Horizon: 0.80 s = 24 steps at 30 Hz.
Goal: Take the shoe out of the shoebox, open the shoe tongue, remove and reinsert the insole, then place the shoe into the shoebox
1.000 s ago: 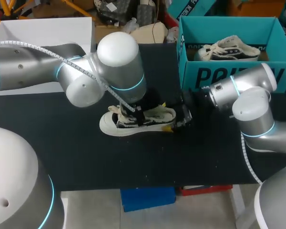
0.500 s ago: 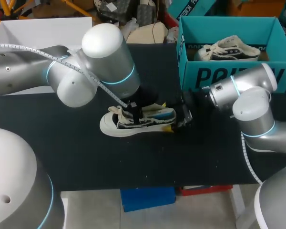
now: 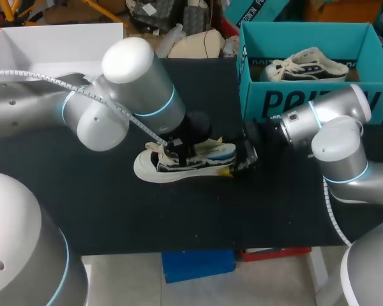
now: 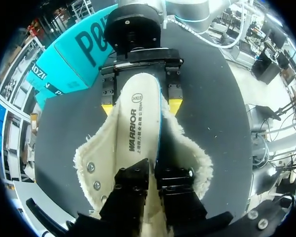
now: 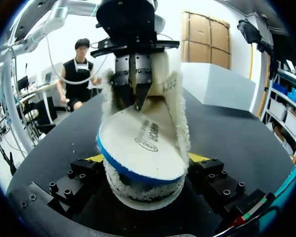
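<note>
While the left arm has swung a little back toward its own side during the last second, the heel end of the insole [image 5: 140,148] has come up out of the shoe [image 3: 150,168]. Its blue edge now shows above the fleecy collar, where a second ago only cream lining was visible. The left gripper [image 4: 154,183] is clenched on the insole, and the thin sheet is pinched between its two dark fingers. The right gripper [image 3: 237,164] has not moved. It grasps the shoe at the heel, one yellow tip on each side, and so holds it down on the table [image 3: 115,210], a little way from the left fingers. I judge that the removal of the insole has begun but is not finished. The front part is hidden behind the left fingers, so I cannot tell how much remains inside.

The teal shoebox [image 3: 306,102] stands behind the right fingers, near but apart from the shoe, with a second shoe [image 3: 309,65] inside it. A white box [image 3: 57,38] stands well away, behind the left arm. What stands in the way is mostly the shoe itself: its soft collar rises close on both sides of the left fingers. The two grippers also work near each other, so I think the pull should go away from the right fingers.
</note>
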Available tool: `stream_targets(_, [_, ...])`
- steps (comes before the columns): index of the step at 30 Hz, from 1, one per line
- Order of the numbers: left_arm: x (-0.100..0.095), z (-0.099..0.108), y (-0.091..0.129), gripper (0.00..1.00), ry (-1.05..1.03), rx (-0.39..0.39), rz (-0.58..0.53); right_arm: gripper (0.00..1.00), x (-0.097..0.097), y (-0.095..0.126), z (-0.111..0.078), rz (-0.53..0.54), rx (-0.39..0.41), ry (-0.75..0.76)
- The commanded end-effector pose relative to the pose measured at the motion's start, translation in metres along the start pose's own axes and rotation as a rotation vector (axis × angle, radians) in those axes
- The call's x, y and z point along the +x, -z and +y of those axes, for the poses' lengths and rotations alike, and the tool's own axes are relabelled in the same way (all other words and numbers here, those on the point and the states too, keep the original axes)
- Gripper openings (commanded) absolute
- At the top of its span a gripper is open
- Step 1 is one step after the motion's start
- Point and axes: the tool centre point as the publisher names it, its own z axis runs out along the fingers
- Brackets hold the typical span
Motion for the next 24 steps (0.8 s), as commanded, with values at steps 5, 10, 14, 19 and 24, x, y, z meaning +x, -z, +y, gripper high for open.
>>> stream_targets(5, [0.008, 0.004, 0.001, 1.00, -0.047, -0.010, -0.053, 0.00, 0.000, 0.000, -0.002, 0.001, 0.001, -0.001])
stream_targets(10, [0.005, 0.003, 0.003, 1.00, -0.051, 0.004, -0.083, 0.00, 0.000, 0.000, -0.002, 0.001, 0.001, -0.001])
stream_targets(14, [0.007, -0.002, -0.002, 1.00, -0.059, -0.031, -0.136, 0.00, 0.000, 0.000, -0.002, 0.001, 0.001, -0.001])
stream_targets(19, [0.006, -0.006, -0.010, 1.00, -0.038, -0.059, -0.199, 0.00, 0.000, 0.000, -0.002, 0.001, 0.001, -0.001])
stream_targets(24, [0.001, -0.009, -0.014, 1.00, -0.022, -0.055, -0.225, 0.00, 0.000, 0.000, -0.002, 0.001, 0.001, -0.001])
